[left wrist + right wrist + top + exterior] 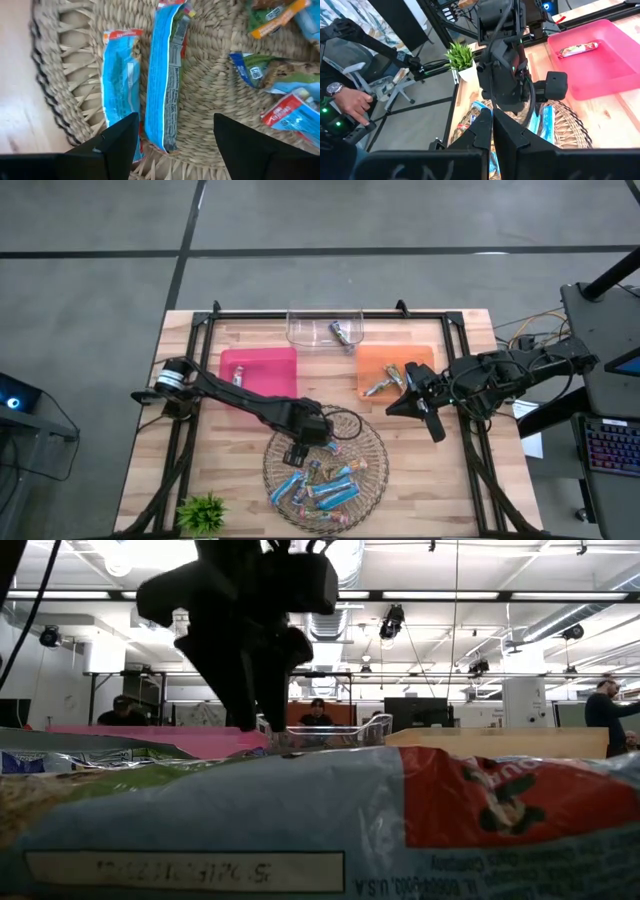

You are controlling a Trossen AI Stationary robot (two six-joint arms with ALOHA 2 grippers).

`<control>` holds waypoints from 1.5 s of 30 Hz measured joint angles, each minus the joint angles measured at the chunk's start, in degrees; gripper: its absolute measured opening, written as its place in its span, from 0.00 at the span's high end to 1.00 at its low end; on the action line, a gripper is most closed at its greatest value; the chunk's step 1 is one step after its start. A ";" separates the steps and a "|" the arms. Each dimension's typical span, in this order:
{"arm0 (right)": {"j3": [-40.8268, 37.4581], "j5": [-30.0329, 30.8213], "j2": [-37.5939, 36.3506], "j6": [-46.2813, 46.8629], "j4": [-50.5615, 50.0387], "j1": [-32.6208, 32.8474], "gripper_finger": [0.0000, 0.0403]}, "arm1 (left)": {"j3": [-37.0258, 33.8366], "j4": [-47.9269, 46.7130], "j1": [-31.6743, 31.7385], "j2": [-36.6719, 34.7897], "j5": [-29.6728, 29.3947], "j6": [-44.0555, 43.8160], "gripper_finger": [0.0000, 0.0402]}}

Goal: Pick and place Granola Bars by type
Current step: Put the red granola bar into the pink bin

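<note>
The granola bars, mostly bright blue, lie heaped in a round wicker basket [375,442]. My left gripper [298,450] hangs open over the basket's left part. In the left wrist view its fingertips [175,137] stand on either side of the near end of a long blue bar [162,75], and a second blue bar [119,80] lies beside it. My right gripper [400,402] is shut [492,131] and empty, above the near edge of the orange tray [425,358], which holds bars [380,387]. One bar [238,377] lies in the pink tray [270,365].
A clear tray [305,330] with one bar [345,332] stands at the far edge. A small green plant [203,510] sits at the near left corner. A bar's wrapper [320,830] fills the lower part of the low view. A person's hand [350,102] shows beyond the table.
</note>
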 joint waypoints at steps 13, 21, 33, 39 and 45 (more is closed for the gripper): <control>-0.04 1.44 0.00 0.02 0.07 0.00 0.98 | -0.07 1.01 0.13 4.77 1.03 -0.39 0.41; -0.09 1.48 0.00 0.01 0.07 0.00 0.98 | -0.05 1.31 0.33 6.28 0.81 -0.67 0.42; -0.11 1.48 0.00 -0.42 -0.02 0.00 0.98 | -0.05 1.31 0.59 6.37 0.81 -1.57 0.65; -0.11 1.48 0.00 -0.61 -0.13 0.00 0.98 | -0.02 1.33 0.59 6.37 0.81 -1.57 0.77; -0.11 1.46 0.00 -0.63 -0.15 0.00 0.98 | -0.02 1.34 0.59 6.37 0.83 -1.57 0.82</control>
